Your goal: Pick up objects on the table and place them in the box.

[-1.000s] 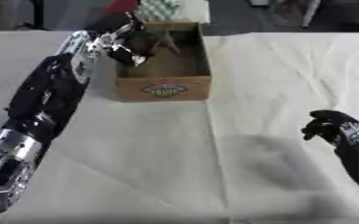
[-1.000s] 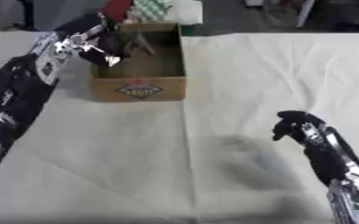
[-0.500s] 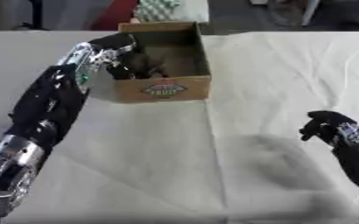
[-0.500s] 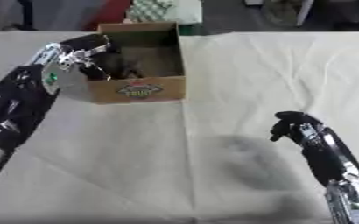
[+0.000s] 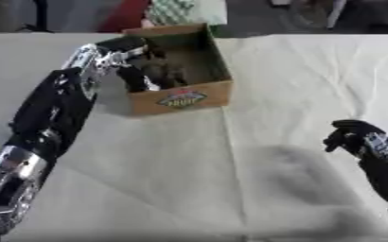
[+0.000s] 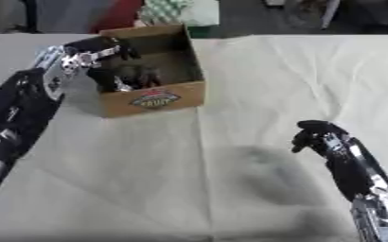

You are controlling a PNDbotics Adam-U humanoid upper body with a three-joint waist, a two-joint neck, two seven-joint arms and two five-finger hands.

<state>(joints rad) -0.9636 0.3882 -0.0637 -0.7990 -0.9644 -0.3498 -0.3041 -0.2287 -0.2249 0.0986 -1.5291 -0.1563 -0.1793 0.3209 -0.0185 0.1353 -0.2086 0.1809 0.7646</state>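
In the left eye view my left hand (image 5: 139, 71) reaches over the left wall of the cardboard box (image 5: 180, 97), which sits near the tabletop's far edge; its fingers dip inside, presumably to drop something, but I cannot tell whether they clasp anything. In the right eye view my right hand (image 6: 315, 135) idles with fingers curled, empty, near the tabletop's right edge, clear of the work.

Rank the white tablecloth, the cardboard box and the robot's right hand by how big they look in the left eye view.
1. white tablecloth
2. cardboard box
3. right hand, though it sits nearer the camera, which enlarges it.
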